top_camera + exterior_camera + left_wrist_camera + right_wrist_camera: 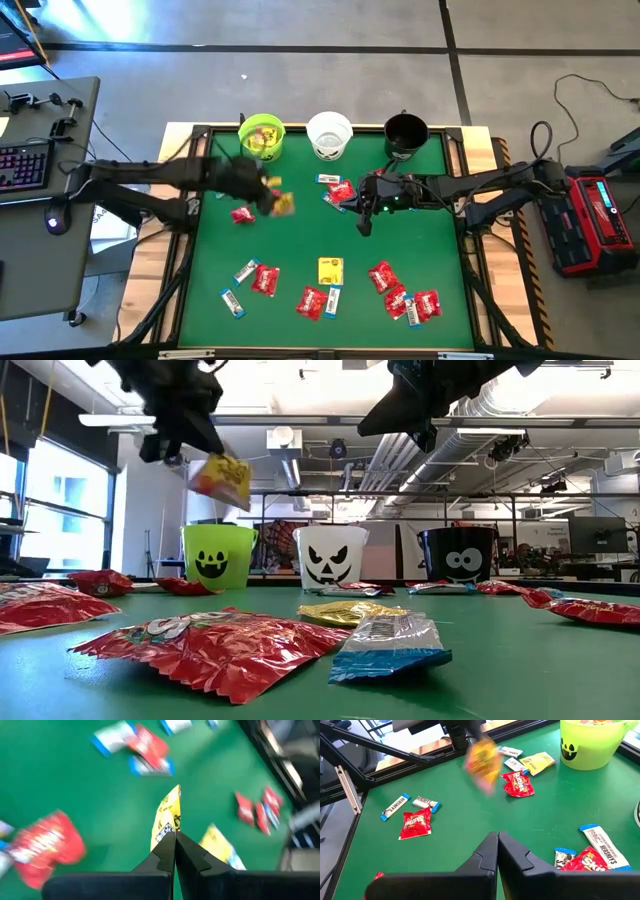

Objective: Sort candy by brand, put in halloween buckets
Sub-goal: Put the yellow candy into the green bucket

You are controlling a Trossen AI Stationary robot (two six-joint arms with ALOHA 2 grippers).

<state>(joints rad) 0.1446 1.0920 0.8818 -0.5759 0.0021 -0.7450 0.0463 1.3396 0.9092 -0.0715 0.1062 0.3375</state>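
My left gripper [272, 198] hovers over the table's left middle, shut on a yellow candy packet [284, 206] that hangs high above the mat in the low view [222, 480]. Three halloween buckets stand along the far edge: lime green [262, 137] with yellow candy inside, white [329, 135] and black [405, 135]. My right gripper [364, 222] hangs shut and empty above the table's middle right [497, 840]. Red packets [387, 275], blue-and-white bars [246, 271] and a yellow packet [330, 270] lie flat on the green mat. My left gripper pinches one end of the yellow packet [166, 831] between its two fingertips [161, 851]. The fingers slant downward from the table's left side. The packet is lifted clear of the mat and sticks out beyond the fingertips, edge-on in the left wrist view.
Red packets and bars lie scattered across the near half of the mat [310, 300]. More candy [338, 190] sits by the white bucket. A red packet [241, 214] and another yellow one [538, 762] lie near the green bucket. The table's raised rim [190, 250] bounds the mat.
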